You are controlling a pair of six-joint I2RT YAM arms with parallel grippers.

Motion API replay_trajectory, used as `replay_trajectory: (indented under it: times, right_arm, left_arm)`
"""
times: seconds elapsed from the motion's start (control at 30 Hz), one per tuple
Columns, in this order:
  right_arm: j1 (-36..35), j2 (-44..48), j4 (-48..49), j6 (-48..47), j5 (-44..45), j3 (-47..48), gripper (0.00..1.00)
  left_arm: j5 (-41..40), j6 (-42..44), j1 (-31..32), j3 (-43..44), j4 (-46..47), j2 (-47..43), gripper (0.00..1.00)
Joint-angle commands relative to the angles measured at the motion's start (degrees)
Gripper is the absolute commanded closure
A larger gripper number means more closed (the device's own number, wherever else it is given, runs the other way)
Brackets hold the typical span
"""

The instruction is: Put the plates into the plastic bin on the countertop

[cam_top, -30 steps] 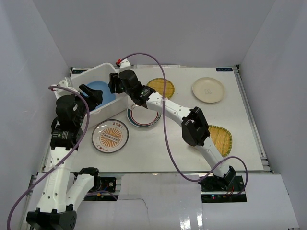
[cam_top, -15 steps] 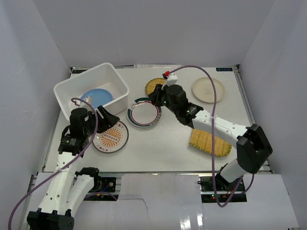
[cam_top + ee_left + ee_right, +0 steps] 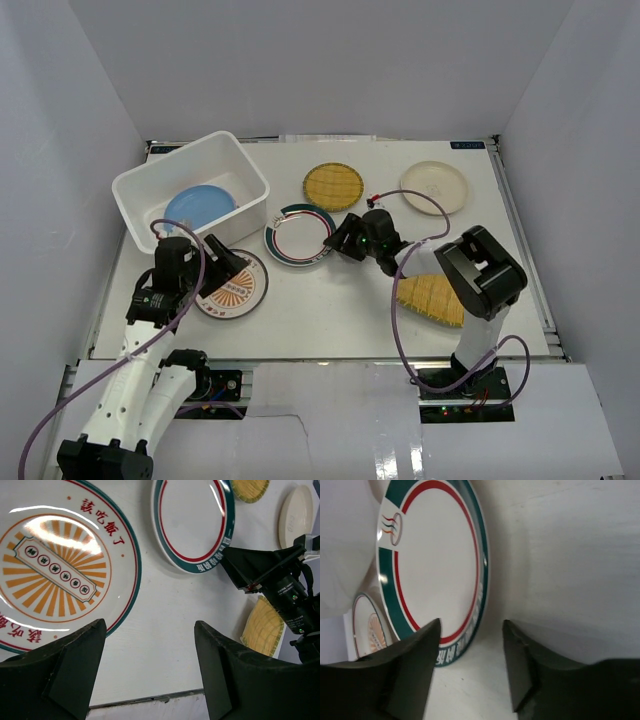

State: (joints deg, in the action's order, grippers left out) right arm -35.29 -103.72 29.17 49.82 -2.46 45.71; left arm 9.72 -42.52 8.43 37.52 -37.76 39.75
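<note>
The white plastic bin [image 3: 245, 172] stands at the back left with the blue plate [image 3: 200, 205] inside. The orange-sunburst plate [image 3: 240, 290] lies in front of it; my left gripper [image 3: 222, 262] hovers open over its back edge, empty. In the left wrist view my left gripper [image 3: 150, 630] is over bare countertop beside that plate [image 3: 55, 565]. The green-and-red-rimmed plate [image 3: 298, 238] lies mid-table. My right gripper [image 3: 343, 238] is open, low at its right edge. In the right wrist view my right gripper [image 3: 471, 630] straddles that plate's rim [image 3: 432, 565]. No pink plate shows.
One yellow woven plate [image 3: 333, 184] and the cream plate [image 3: 434, 187] lie at the back. A second yellow woven plate [image 3: 432, 298] lies partly under my right arm's elbow [image 3: 480, 270]. The countertop's front metal edge [image 3: 150, 699] is at the bottom of the left wrist view.
Both arms left the bin, which now sits flat. My right gripper swung down to the green-rimmed plate's right edge. My left gripper came forward over the sunburst plate's back edge.
</note>
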Motion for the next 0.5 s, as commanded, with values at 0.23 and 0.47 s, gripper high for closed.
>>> replay_trajectory:
  times: [0.23, 0.47]
  right_arm:
    - [-0.3, -5.4, 20.8, 14.7, -1.9, -3.0, 0.92]
    - [-0.8, 21.3, 13.9, 4.6, 2.1, -11.0, 0.92]
  left_arm:
    - [-9.9, -2.0, 0.3, 2.7, -6.5, 0.6, 0.17]
    - [6.4, 7.5, 0.5, 11.0, 6.1, 0.7, 0.16]
